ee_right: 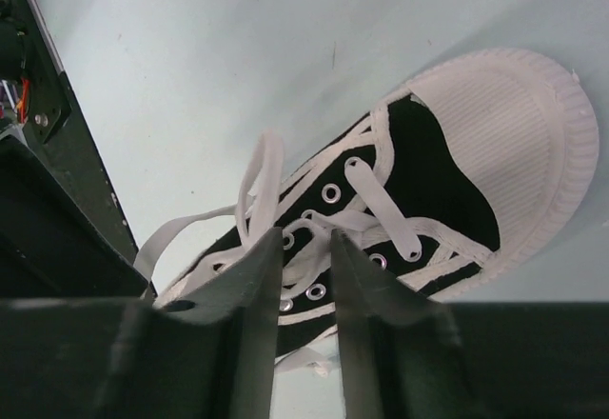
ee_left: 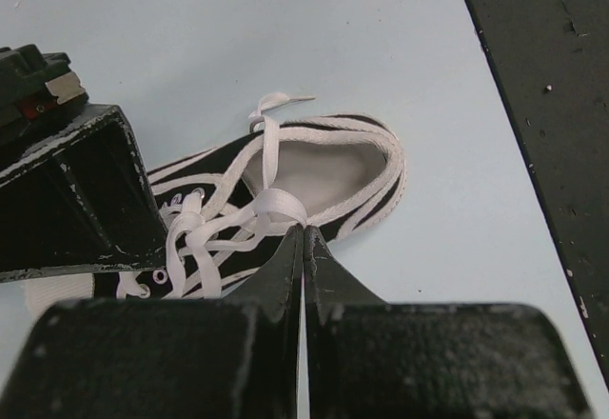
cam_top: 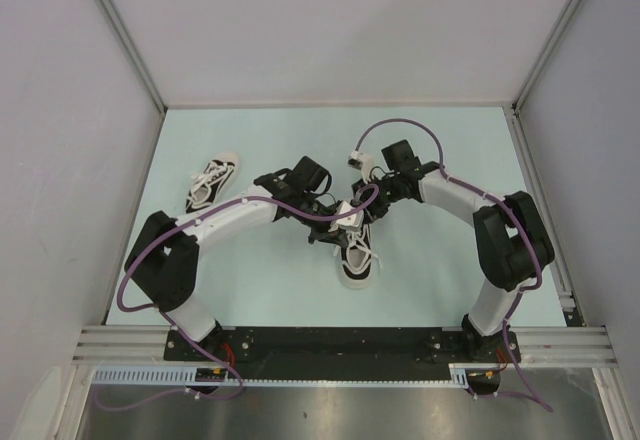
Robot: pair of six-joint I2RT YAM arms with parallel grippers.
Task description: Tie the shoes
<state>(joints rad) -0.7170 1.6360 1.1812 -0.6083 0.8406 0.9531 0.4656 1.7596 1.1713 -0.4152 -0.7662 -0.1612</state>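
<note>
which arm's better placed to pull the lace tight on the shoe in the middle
Left, probably. The left gripper is shut, its tips right at the flat white lace crossing on the black canvas sneaker. The right gripper hangs over the silver eyelets, jaws apart, gripping nothing visible.

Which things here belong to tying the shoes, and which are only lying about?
Job:
- black canvas sneaker with white laces, under the arms
- second such sneaker, at far left
- left gripper, shut
- right gripper, open

Not the job:
- purple cables
- pale blue table
</note>
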